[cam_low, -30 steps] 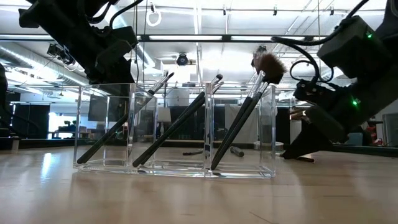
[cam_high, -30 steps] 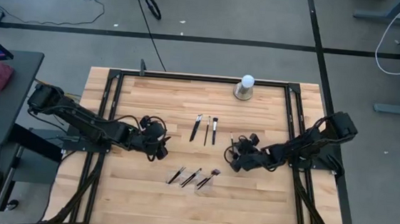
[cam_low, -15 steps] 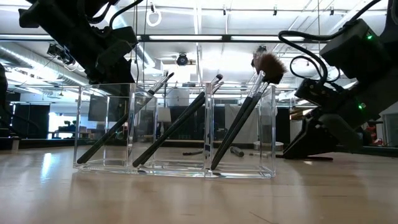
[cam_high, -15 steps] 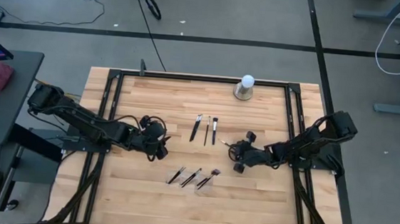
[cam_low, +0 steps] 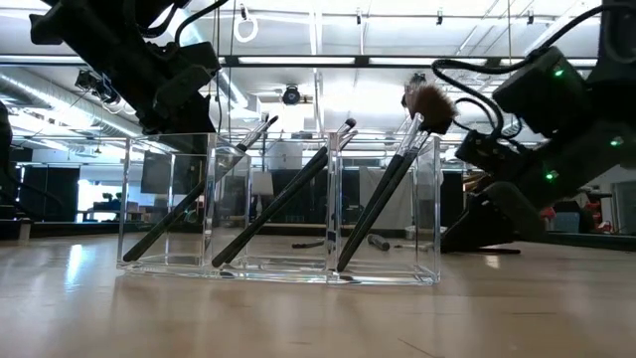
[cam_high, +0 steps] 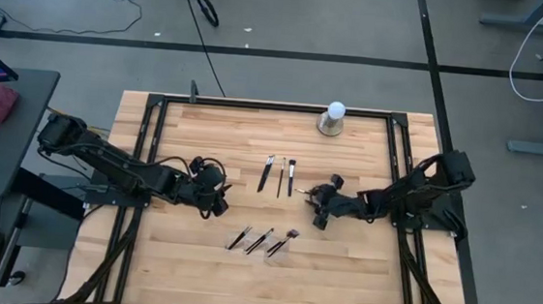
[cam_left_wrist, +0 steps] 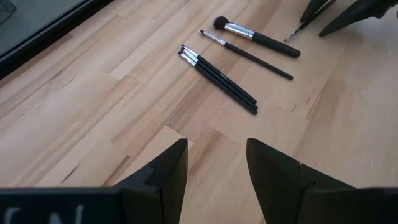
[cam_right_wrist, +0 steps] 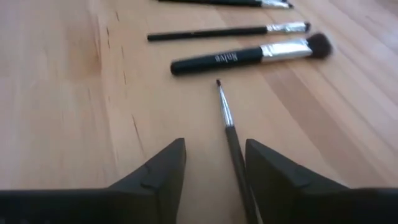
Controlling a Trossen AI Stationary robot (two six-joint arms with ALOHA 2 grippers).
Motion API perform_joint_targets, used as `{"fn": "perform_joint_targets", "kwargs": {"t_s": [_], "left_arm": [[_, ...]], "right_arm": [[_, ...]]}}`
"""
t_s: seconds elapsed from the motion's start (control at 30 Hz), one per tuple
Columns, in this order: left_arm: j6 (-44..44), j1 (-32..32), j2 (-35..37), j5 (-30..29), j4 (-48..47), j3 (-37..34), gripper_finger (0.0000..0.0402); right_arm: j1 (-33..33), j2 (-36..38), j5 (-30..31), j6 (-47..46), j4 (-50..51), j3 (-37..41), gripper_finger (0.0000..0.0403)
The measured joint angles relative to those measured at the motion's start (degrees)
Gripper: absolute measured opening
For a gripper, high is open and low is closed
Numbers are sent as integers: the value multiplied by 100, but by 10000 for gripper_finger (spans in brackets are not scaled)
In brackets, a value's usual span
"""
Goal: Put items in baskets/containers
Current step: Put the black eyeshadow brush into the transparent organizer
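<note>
Several makeup brushes (cam_high: pixel 280 176) lie side by side at the table's middle. They also show in the right wrist view as brushes (cam_right_wrist: pixel 239 57). A thinner brush (cam_right_wrist: pixel 227 118) lies on the wood just right of them. My right gripper (cam_high: pixel 315 202) is low over it, open, slanting down, one finger on each side of its handle. My left gripper (cam_high: pixel 220 195) hangs open above bare wood left of the middle. The clear container (cam_low: pixel 229 149) stands near the front edge, with several brushes (cam_low: pixel 288 194) leaning in its compartments, tips up. My right gripper (cam_right_wrist: pixel 214 149) has the thin brush's handle (cam_right_wrist: pixel 239 168) running between its open fingers, along them and close to the inner side of one finger. The brush lies flat on the table. Whether a finger touches it I cannot tell.
A white ball on a grey base (cam_high: pixel 333 118) stands at the far edge, right of centre. A black frame (cam_high: pixel 256 106) rims the table. Bare wood lies between the loose brushes and the container.
My right gripper has moved toward the table's left, closer to the loose brushes, rolling at the wrist. It now straddles the thin brush. The thin brush has shifted; the other brushes and the container have stayed where they were.
</note>
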State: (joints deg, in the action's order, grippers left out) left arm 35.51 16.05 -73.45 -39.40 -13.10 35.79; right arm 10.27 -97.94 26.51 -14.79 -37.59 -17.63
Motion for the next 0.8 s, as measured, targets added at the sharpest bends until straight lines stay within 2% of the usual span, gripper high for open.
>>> {"fn": "perform_joint_targets", "kwargs": {"t_s": [0.2,0.5,0.7,0.8], "left_arm": [[-11,0,0,0,-2,0,172],[-11,0,0,0,-2,0,172],[-44,95,0,-27,9,0,172],[-158,188,-19,-145,192,0,172]], "right_arm": [[-357,-512,-463,182,-596,-39,120],[-385,-572,-622,252,-1114,267,13],[-368,-574,-517,-19,-1461,495,11],[-315,-647,-459,208,-2325,702,5]]}}
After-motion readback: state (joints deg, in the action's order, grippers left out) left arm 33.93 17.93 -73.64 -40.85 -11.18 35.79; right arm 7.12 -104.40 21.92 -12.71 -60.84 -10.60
